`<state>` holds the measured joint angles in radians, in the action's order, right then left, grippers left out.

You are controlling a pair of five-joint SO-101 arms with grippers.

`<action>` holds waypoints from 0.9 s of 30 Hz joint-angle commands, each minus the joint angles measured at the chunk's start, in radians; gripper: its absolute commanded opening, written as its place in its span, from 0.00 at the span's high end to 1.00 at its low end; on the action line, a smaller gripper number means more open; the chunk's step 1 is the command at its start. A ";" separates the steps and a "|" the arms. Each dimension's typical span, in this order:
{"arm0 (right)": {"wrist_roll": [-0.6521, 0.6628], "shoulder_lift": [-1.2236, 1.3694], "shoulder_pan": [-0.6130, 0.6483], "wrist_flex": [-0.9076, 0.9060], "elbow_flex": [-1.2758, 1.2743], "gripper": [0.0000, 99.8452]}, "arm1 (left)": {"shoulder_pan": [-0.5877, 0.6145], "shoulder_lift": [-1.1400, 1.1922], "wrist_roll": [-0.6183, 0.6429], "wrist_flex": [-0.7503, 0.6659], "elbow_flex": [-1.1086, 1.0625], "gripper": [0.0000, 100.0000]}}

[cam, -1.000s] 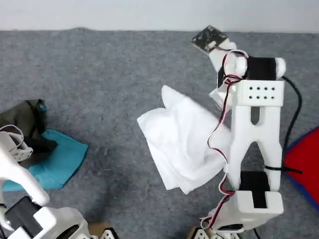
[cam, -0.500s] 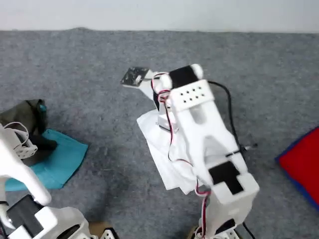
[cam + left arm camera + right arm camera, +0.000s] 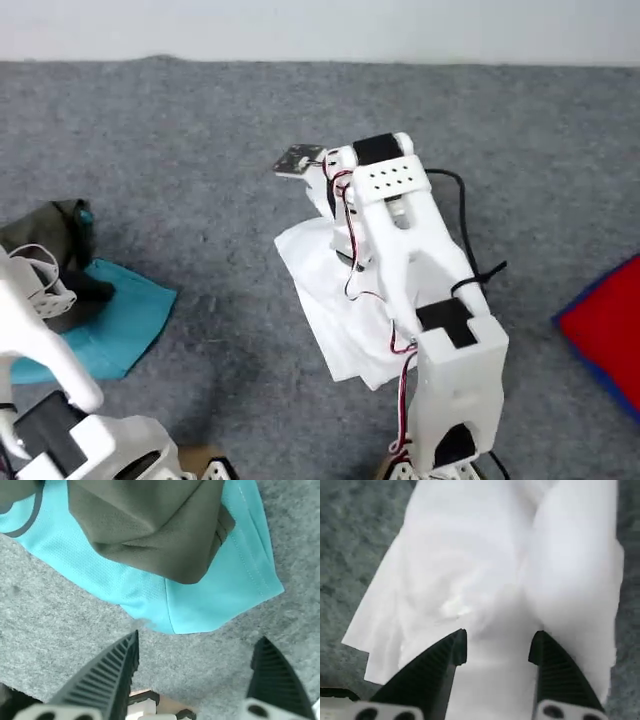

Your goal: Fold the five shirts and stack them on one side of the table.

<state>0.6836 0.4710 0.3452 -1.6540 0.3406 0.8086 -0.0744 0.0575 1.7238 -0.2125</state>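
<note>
A white shirt (image 3: 320, 290) lies crumpled and partly folded at the table's middle. My right arm (image 3: 400, 215) stretches over it. In the right wrist view my right gripper (image 3: 499, 636) is open just above the white shirt (image 3: 470, 555), with cloth bulging between its jaws. A teal shirt (image 3: 125, 325) lies at the left with a dark olive shirt (image 3: 45, 230) on top of it. My left gripper (image 3: 198, 638) hangs open above the edge of the teal shirt (image 3: 225, 580), near the dark olive shirt (image 3: 150, 525), touching neither.
A red shirt (image 3: 605, 325) with a blue edge lies at the right border of the grey carpeted table (image 3: 200, 150). The left arm's base (image 3: 90, 445) stands at the front left. Bare carpet runs along the back.
My right arm swung left over the white shirt, coming down towards it, then drew slightly back to the right. The left arm stayed put.
</note>
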 commanded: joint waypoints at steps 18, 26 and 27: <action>-0.009 -0.016 -0.007 0.015 0.011 0.99 | -0.422 -0.367 -0.003 0.032 0.001 0.72; -0.011 -0.211 0.165 -0.022 0.011 0.99 | -0.433 -0.374 -0.003 0.032 -0.114 0.72; -0.011 -0.234 0.197 -0.039 0.011 0.99 | -0.433 -0.374 -0.003 0.032 -0.128 0.72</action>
<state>0.6820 0.3406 0.4588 -1.6556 0.3406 0.3836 -0.4181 0.0575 1.7238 -0.3015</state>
